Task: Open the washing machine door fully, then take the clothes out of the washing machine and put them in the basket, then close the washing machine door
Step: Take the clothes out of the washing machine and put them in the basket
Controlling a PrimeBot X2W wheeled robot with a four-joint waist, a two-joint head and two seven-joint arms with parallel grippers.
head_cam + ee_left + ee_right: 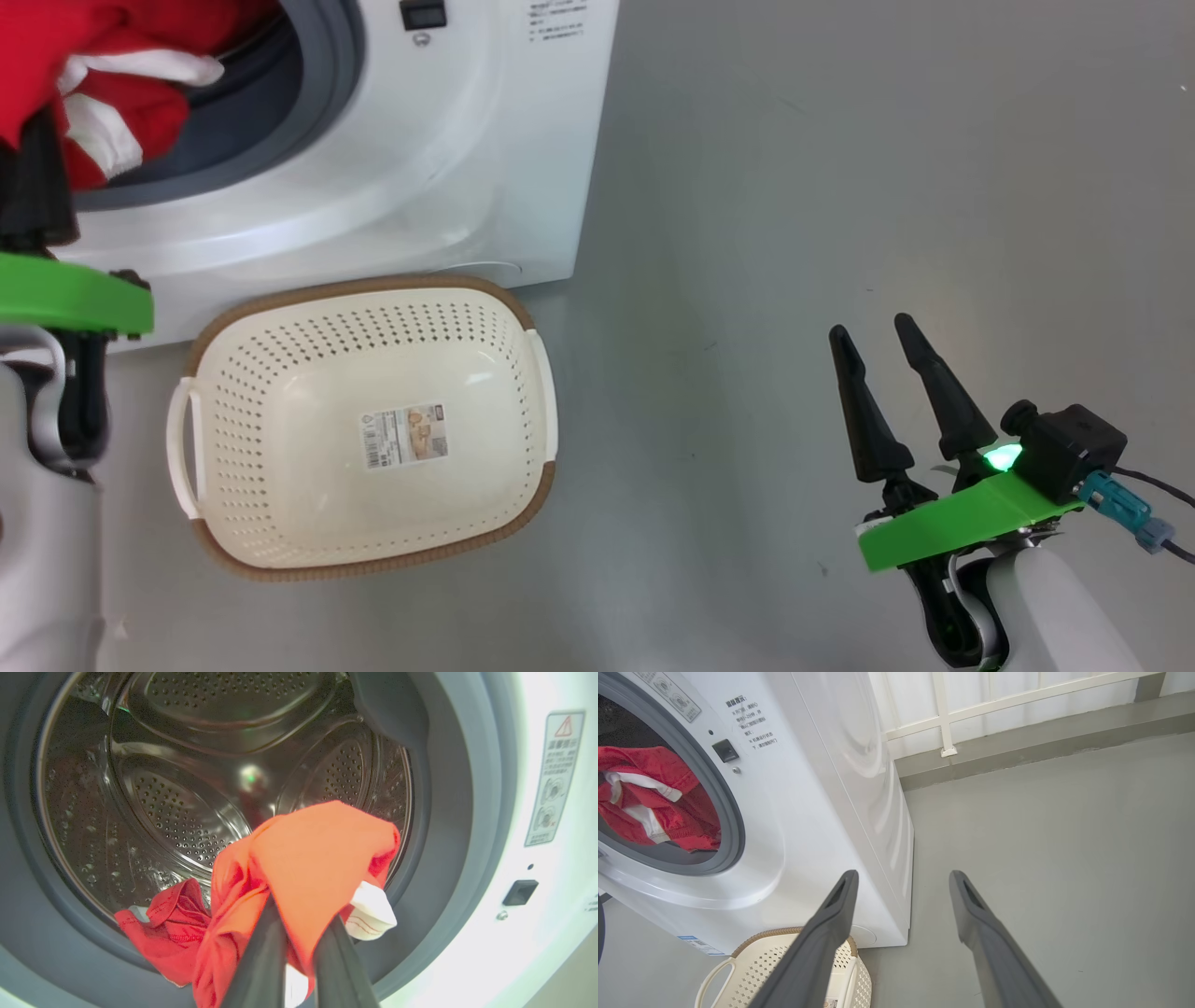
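The left gripper is pinched tight on the clothes. In its wrist view the two dark fingers rise from 6 o'clock with a fold of bright red fabric caught between them and draped over their tips. The bundle hangs at the mouth of the washing machine. A second red piece trails toward 8 o'clock across the lower lip of the grey-blue seal, and a white-trimmed end shows at 4 o'clock of the bundle. Behind it is the perforated steel drum.

At 3 o'clock in that view a pale warning label carries a red triangle with an exclamation mark, above rows of characters and two round pictograms; the writing is too small to read. Below it, at 4 o'clock, is a black square latch socket.

In the right wrist view several printed lines of small dark characters run down the white front at 11 o'clock, not legible. A blue label sits at the machine's lower corner, at 8 o'clock.

The basket stands on the grey floor at 6 o'clock of the machine's opening, its brown rim just beside the machine's base. A barcode sticker with a small photo lies on its bottom.

The right gripper hovers over the floor at 4 o'clock in the head view, well apart from the basket. Its fingers are spread and hold nothing.
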